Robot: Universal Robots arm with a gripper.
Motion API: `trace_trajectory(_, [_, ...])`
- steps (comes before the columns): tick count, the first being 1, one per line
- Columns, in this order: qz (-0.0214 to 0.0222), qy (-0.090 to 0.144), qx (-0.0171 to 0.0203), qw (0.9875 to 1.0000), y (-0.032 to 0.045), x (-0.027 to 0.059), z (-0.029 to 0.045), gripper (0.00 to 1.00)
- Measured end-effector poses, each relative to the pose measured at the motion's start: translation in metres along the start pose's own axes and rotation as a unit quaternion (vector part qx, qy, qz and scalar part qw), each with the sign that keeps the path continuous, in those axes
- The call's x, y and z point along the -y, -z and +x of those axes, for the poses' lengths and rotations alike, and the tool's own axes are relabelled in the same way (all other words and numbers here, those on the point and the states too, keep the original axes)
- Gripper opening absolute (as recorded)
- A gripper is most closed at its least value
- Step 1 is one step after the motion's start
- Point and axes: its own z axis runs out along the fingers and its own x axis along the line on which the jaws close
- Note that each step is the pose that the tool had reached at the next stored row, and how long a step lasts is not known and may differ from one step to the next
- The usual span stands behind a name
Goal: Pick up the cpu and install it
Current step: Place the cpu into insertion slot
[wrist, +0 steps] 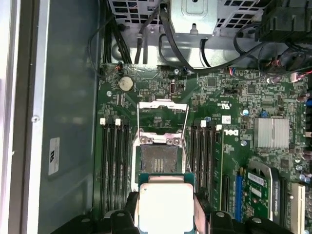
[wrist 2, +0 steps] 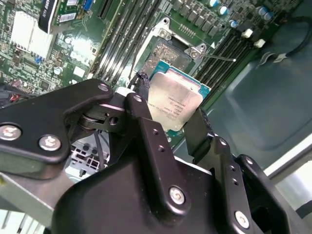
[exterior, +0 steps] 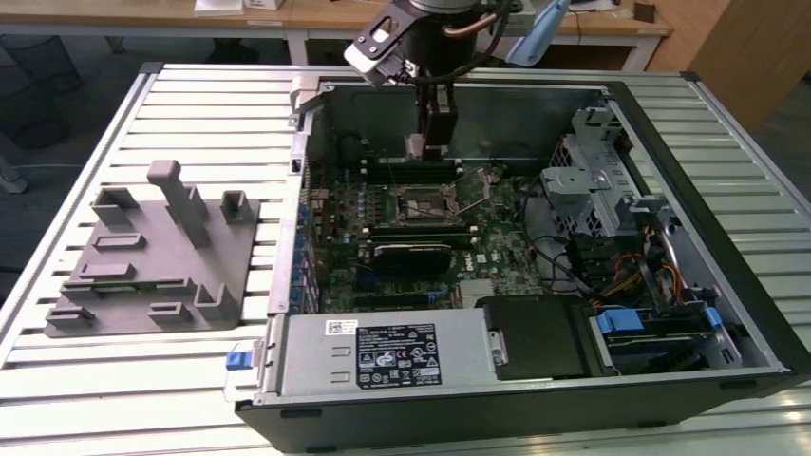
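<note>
I have the slatted desk [exterior: 127, 389] in front of me, with the open computer case [exterior: 507, 418] lying on its side across the middle and the exterior view's right. The grey tray [exterior: 140, 275] of upright blocks sits well apart from it on the exterior view's left. Inside the case the green motherboard [exterior: 500, 252] faces up, and the arm [exterior: 438, 38] reaches down from the upper middle of the frame into the far part of the case.

The socket [wrist: 158, 161] lies between the two banks of memory slots [wrist: 113, 165]. In the first wrist view its metal cover is swung up and its lever [wrist: 187, 141] is released, so the contact field is bare. The jaws are clamped on the cpu [wrist 2: 174, 102], one finger on each of two opposite edges. In both wrist views the chip hangs clear of the board, silvery top facing the cameras, near the socket [wrist 2: 170, 53] but not over it.

My read is that the carry to the socket is underway and the chip isn't seated. To do this well I'd hold the chip level, square its edges to the socket frame and match its corner marking. I'd also stay clear of the raised cover and lever, and avoid any sideways drag across the contacts, which I judge to be fragile. The grip looks centred, so I wouldn't expect tilt
</note>
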Motion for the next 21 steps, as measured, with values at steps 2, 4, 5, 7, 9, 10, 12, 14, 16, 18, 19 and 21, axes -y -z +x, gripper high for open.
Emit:
trace_trajectory(2, [0.0,0.0,0.0,1.0,-0.0037,-0.0013,0.0,0.53])
trace_trajectory(4, [0.0,0.0,0.0,1.0,-0.0074,-0.002,0.0001,0.53])
trace_trajectory(5, [0.0,0.0,0.0,1.0,-0.0092,-0.0022,0.0001,0.53])
trace_trajectory(7, [0.0,0.0,0.0,1.0,-0.0125,-0.0027,0.0002,0.53])
trace_trajectory(9, [0.0001,0.0,0.0002,1.0,-0.0128,-0.0026,0.0001,0.53])
trace_trajectory(10, [0.0001,0.0,0.0003,1.0,-0.0128,-0.0026,0.0001,0.53])
trace_trajectory(12, [-0.0001,0.0,0.0001,1.0,-0.0138,-0.0033,0.0002,0.53])
trace_trajectory(14, [0.0,0.001,0.0002,1.0,-0.0161,-0.0041,0.0002,0.53])
trace_trajectory(16, [-0.0006,0.002,0.0002,1.0,-0.0195,-0.0041,0.0002,0.53])
trace_trajectory(18, [-0.0011,0.002,0.0001,1.0,-0.0231,-0.0041,0.0003,0.53])
trace_trajectory(19, [-0.0012,0.002,0.0001,1.0,-0.0249,-0.0041,0.0003,0.53])
trace_trajectory(21, [-0.0014,0.002,0.0001,1.0,-0.0285,-0.0042,0.0003,0.53])
